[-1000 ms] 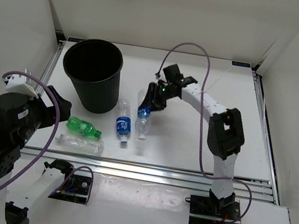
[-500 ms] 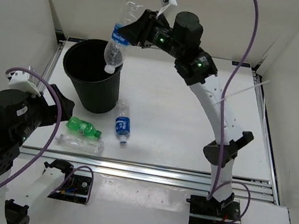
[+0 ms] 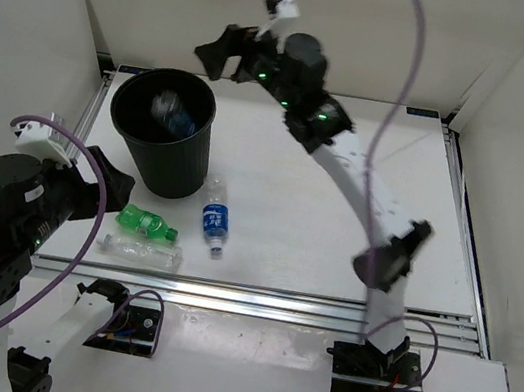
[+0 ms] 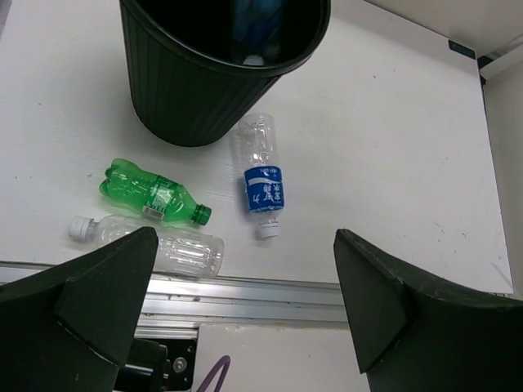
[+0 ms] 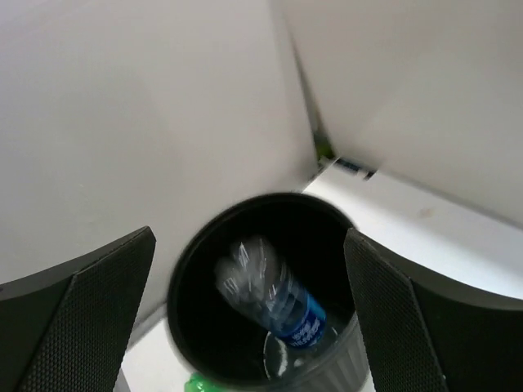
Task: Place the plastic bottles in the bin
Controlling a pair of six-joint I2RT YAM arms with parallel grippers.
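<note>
The black bin (image 3: 159,170) stands at the table's back left. A clear bottle with a blue label (image 5: 276,299) is inside the bin (image 5: 176,278), blurred, also seen as a smear (image 3: 171,111) from above. My right gripper (image 3: 223,53) hangs open above the bin's far rim with nothing between its fingers (image 5: 249,235). On the table in front of the bin (image 4: 188,91) lie another blue-labelled bottle (image 4: 263,186) (image 3: 216,216), a green bottle (image 4: 152,193) (image 3: 145,223) and a clear unlabelled bottle (image 4: 157,246) (image 3: 143,251). My left gripper (image 4: 245,238) (image 3: 111,188) is open, high over the near edge.
An aluminium rail (image 3: 264,300) runs along the table's near edge, just past the clear bottle. White walls enclose the table on the left, back and right. The right arm's purple cable (image 3: 403,89) loops high over the middle.
The right arm carried a blue-labelled bottle from the table up over the bin, then its jaws opened and the bottle dropped inside. The left arm barely moved.
</note>
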